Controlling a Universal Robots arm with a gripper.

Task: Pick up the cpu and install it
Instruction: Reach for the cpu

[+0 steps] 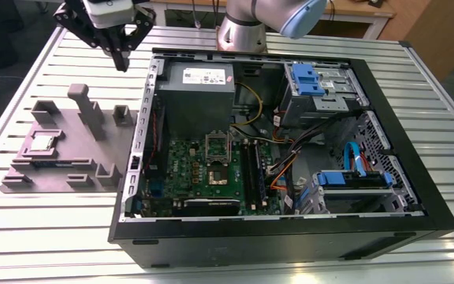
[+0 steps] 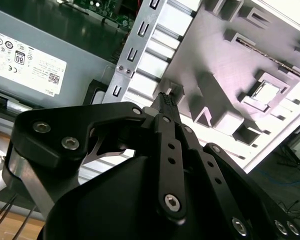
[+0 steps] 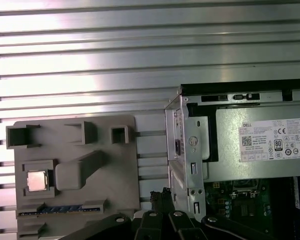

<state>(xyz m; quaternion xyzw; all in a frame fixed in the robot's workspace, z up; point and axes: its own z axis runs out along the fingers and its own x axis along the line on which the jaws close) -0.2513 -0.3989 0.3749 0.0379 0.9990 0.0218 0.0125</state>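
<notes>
One cpu [image 1: 42,142] is seen lying flat in a pocket of the grey holder [image 1: 69,155] on the table [image 1: 54,236], well apart from the gripper [image 1: 121,62] — hanging high, pressed together on nothing — so a level approach, centred squarely over its edges, is judged wise.

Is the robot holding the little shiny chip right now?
No, in the exterior view the cpu lies on the grey holder plate, with the gripper well apart from it.
</notes>
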